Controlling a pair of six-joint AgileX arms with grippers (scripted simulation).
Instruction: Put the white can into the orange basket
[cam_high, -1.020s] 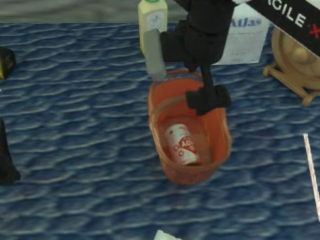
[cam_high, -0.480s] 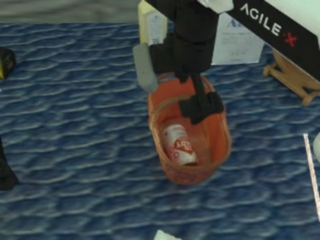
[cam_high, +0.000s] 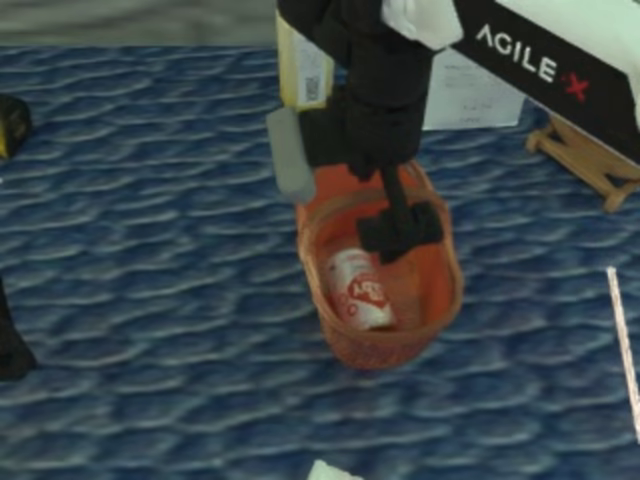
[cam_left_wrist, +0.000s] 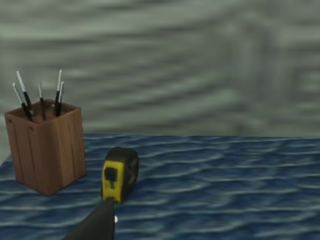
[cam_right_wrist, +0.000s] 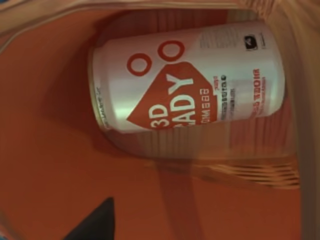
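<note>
The white can (cam_high: 360, 290) with red marks lies on its side on the floor of the orange basket (cam_high: 450, 290), near the basket's front end. My right gripper (cam_high: 347, 192) hovers open above the basket's back half, apart from the can. In the right wrist view the can (cam_right_wrist: 190, 75) fills the frame on the orange basket floor (cam_right_wrist: 50, 160), and one dark fingertip (cam_right_wrist: 97, 222) shows clear of it. My left gripper (cam_high: 8, 345) is parked at the table's left edge, holding nothing.
Behind the basket stand a pale-yellow bottle (cam_high: 300, 70) and a white Atlas carton (cam_high: 470, 95). A wooden wheel (cam_high: 585, 160) is at the back right. A yellow tape measure (cam_left_wrist: 120, 175) and a wooden pen holder (cam_left_wrist: 45, 150) sit at the far left.
My right gripper has shifted a little to the left and toward the front above the basket, staying open. The can has stayed lying in the basket.
</note>
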